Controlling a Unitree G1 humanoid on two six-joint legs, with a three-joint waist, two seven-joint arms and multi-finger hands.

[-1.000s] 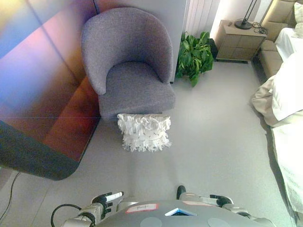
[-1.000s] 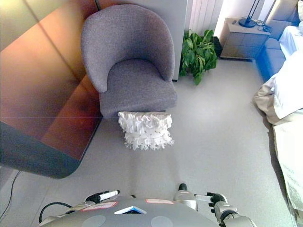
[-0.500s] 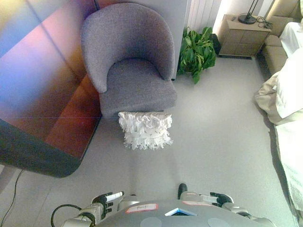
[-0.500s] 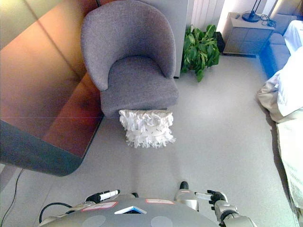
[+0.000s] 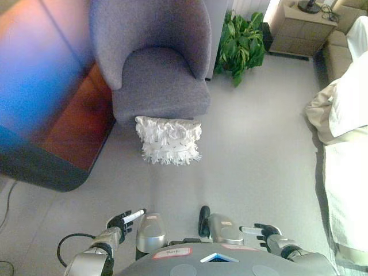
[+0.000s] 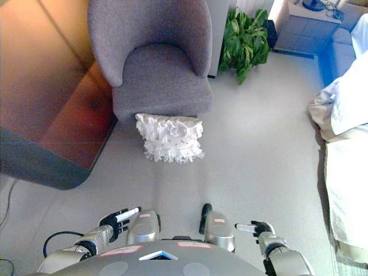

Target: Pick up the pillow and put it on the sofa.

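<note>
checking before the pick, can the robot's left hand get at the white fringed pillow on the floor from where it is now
Probably not yet. The left hand hangs low by the body, and the white fringed pillow leans on the grey armchair well ahead. Bare floor lies between, so nothing blocks an approach.

We're looking down on a pale grey smooth floor [image 5: 253,144], a leafy green potted plant [image 5: 241,37] at the far wall, a beige wooden nightstand [image 5: 296,35] just beside it, and white rumpled bedding [image 5: 345,115] along the right.
</note>
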